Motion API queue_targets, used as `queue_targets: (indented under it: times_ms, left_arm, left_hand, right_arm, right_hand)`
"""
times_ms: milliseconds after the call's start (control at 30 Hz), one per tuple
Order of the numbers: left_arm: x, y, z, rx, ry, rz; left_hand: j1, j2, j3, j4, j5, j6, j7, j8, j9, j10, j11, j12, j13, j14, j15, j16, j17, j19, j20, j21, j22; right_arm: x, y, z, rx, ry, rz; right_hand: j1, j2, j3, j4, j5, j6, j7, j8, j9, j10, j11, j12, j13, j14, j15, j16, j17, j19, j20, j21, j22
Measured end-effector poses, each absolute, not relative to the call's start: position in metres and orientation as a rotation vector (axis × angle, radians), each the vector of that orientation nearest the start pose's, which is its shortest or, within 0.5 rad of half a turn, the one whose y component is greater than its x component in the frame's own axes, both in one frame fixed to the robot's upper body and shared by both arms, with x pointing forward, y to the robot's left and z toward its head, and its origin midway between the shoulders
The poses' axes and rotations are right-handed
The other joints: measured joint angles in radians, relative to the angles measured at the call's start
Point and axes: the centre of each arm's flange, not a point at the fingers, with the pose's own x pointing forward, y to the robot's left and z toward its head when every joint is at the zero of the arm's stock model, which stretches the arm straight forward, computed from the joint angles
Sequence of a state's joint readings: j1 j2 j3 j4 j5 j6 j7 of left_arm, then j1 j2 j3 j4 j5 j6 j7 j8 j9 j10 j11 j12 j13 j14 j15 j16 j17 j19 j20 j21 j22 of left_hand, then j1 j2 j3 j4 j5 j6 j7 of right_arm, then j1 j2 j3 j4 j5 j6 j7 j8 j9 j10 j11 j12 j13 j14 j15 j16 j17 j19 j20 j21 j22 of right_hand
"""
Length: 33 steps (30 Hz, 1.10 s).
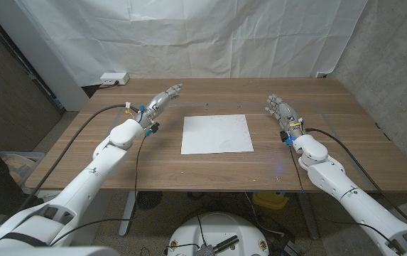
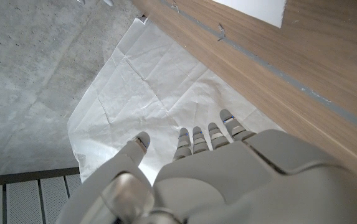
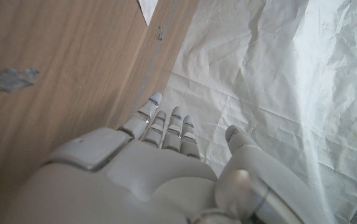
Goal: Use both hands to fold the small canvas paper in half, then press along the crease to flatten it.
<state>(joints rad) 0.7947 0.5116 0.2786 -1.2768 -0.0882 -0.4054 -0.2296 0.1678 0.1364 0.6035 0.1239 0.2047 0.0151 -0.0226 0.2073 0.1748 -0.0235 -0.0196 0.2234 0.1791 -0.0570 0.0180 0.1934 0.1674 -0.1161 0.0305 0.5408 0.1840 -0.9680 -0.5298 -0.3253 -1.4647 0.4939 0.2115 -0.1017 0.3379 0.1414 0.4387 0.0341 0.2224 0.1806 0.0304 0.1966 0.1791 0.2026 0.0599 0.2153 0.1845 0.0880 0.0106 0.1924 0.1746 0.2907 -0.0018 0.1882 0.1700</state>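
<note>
white creased backdrop sheet (image 1: 224, 35) hangs behind the wooden surface (image 1: 82, 153), grey wall at the sides. canvas paper (image 1: 216, 133) lies flat and unfolded mid-surface, so nothing looks done: fold and crease press both remain. left hand (image 1: 162, 99) and right hand (image 1: 280, 110) flank it, well apart, fingers extended, holding nothing.

Table (image 1: 118, 153): we log brown wood-grain, smooth, low sheen. Canvas paper (image 1: 217, 134): white, matt, flat sheet (faint mark near the middle). Backdrop (image 1: 210, 35): white creased cloth or paper, we cannot tell which. Left hand (image 1: 162, 99) and right hand (image 1: 280, 110): smooth grey plastic-looking shells.
</note>
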Motion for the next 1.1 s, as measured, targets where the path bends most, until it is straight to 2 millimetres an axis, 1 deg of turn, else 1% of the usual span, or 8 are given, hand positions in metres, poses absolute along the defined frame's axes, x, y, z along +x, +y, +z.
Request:
queue_targets:
  times_ms: [167,233,367,567,600,767,967,1100]
  left_arm:
    - [0.634,0.278,0.011,0.673,-0.747,-0.319]
    - [0.632,0.278,0.011,0.700,-0.749,-0.323]
    - [0.631,0.279,0.012,0.744,-0.751,-0.327]
    - [0.628,0.278,0.013,0.844,-0.755,-0.336]
    - [0.628,0.277,0.013,0.871,-0.754,-0.338]
    - [0.626,0.277,0.013,0.936,-0.753,-0.341]
    - [0.625,0.276,0.013,1.020,-0.751,-0.342]
    - [0.625,0.275,0.013,1.048,-0.751,-0.340]
  left_hand:
    - [0.005,0.005,0.004,-0.004,0.000,0.016,0.001,0.004,0.000,0.007,-0.003,0.000,0.005,0.005,0.005,0.000,0.000,0.000,0.000,0.000,0.000]
    - [0.005,0.005,0.004,-0.004,0.000,0.021,0.003,0.004,0.000,0.011,0.001,0.000,0.005,0.005,0.005,0.000,0.000,0.004,0.004,0.000,0.000]
    - [0.013,-0.003,0.007,-0.007,0.000,0.033,0.001,0.004,0.000,0.019,0.006,0.008,0.005,0.014,0.004,0.000,0.000,0.005,0.005,0.000,0.000]
    - [0.017,0.001,0.013,-0.013,0.000,0.064,-0.001,0.008,0.000,0.043,-0.003,0.008,0.005,0.027,0.002,0.000,0.000,0.006,0.006,0.000,0.000]
    - [0.017,0.001,0.014,-0.014,0.000,0.071,-0.001,0.008,0.000,0.049,0.001,0.012,0.005,0.029,-0.001,0.000,0.000,0.009,0.009,0.000,0.000]
    - [0.019,0.004,0.018,-0.018,-0.007,0.100,-0.004,0.012,0.000,0.069,-0.004,0.013,0.005,0.047,-0.003,0.000,0.000,0.017,0.017,0.000,0.000]
    - [0.019,0.004,0.022,-0.022,-0.007,0.152,-0.002,0.019,0.000,0.106,-0.006,0.018,0.005,0.077,-0.008,0.000,0.000,0.038,0.023,0.000,0.000]
    - [0.019,0.004,0.028,-0.019,-0.007,0.184,-0.002,0.023,0.000,0.130,-0.016,0.025,0.005,0.100,-0.018,0.000,0.000,0.054,0.018,0.008,0.000]
  right_arm:
    - [0.622,-0.280,-0.053,-0.088,-0.565,0.115]
    - [0.619,-0.277,-0.054,-0.099,-0.563,0.112]
    - [0.617,-0.275,-0.055,-0.113,-0.560,0.100]
    - [0.613,-0.268,-0.057,-0.131,-0.561,0.097]
    - [0.612,-0.266,-0.057,-0.136,-0.562,0.095]
    - [0.609,-0.262,-0.056,-0.159,-0.564,0.089]
    - [0.605,-0.257,-0.055,-0.202,-0.554,0.084]
    - [0.602,-0.253,-0.054,-0.230,-0.548,0.083]
  right_hand:
    - [0.008,0.000,0.006,-0.006,0.000,0.000,0.000,0.000,0.000,0.002,-0.002,0.000,0.000,0.000,0.000,0.000,0.000,0.000,0.000,0.000,0.000]
    - [0.008,0.000,0.006,-0.006,0.000,0.005,0.005,0.000,0.000,0.003,-0.003,0.000,0.000,0.000,0.000,0.000,0.000,0.000,0.000,0.000,0.000]
    - [0.010,-0.002,0.004,-0.015,0.000,0.005,0.005,0.000,0.000,0.003,-0.003,0.000,0.000,0.000,0.000,0.000,0.000,0.000,0.000,0.000,0.000]
    - [0.012,-0.004,0.008,-0.019,0.000,0.006,0.005,0.000,0.000,0.009,0.002,-0.004,0.000,0.000,0.000,0.000,0.000,0.000,0.000,0.000,0.000]
    - [0.012,-0.004,0.008,-0.019,0.000,0.009,0.002,0.000,0.000,0.009,0.002,-0.005,0.000,0.000,0.000,0.000,0.000,0.000,0.000,0.000,0.000]
    - [0.017,0.001,0.011,-0.022,0.000,0.011,0.000,0.000,0.000,0.009,0.002,-0.005,0.000,0.000,0.000,0.000,0.000,0.000,0.000,0.000,0.000]
    - [0.025,0.001,0.018,-0.029,0.000,0.011,0.000,0.000,0.000,0.009,0.002,-0.005,0.000,0.000,0.000,0.000,-0.003,0.000,0.000,0.000,0.000]
    - [0.034,0.000,0.019,-0.039,0.000,0.011,0.000,0.000,0.000,0.009,0.002,-0.004,0.000,0.007,0.002,0.000,-0.003,0.000,0.000,0.000,0.000]
